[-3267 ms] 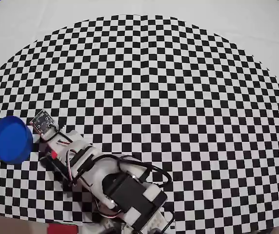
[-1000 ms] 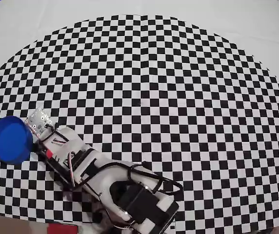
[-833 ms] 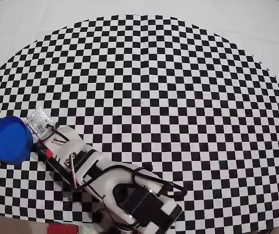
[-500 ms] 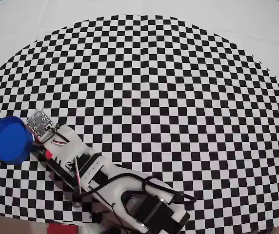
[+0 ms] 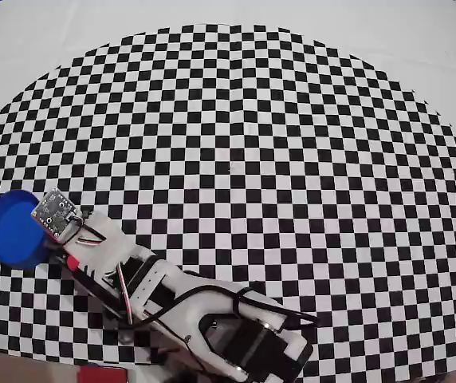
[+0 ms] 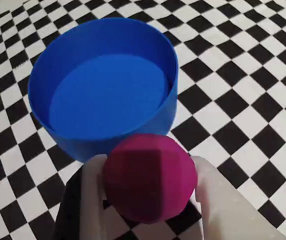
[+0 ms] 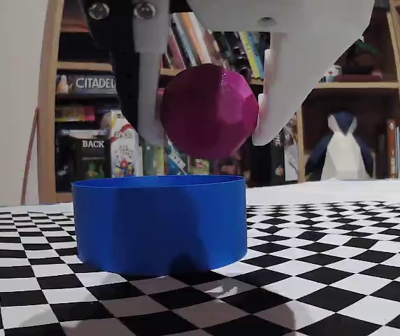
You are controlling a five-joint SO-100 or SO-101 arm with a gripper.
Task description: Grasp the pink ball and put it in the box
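The pink ball (image 6: 150, 177) is a magenta sphere held between my white fingers; in the fixed view the pink ball (image 7: 210, 110) hangs in the air above the box's rim. The box (image 6: 103, 85) is a round bright-blue bowl, empty inside, just ahead of the ball in the wrist view. It stands on the checkered mat in the fixed view, box (image 7: 159, 222), and at the far left in the overhead view, box (image 5: 9, 227). My gripper (image 6: 148, 167) is shut on the ball; the gripper (image 7: 207, 136) hovers over the box. In the overhead view the arm hides the ball.
A black-and-white checkered mat (image 5: 292, 159) covers the table, with plain white cloth (image 5: 53, 40) round its far edge. The arm's body (image 5: 212, 319) fills the lower left of the overhead view. Bookshelves (image 7: 88, 105) stand behind the table in the fixed view.
The wrist has swung left and slightly down in the overhead view, so its small circuit board now overlaps the box's right rim. The arm has lifted the gripper higher.
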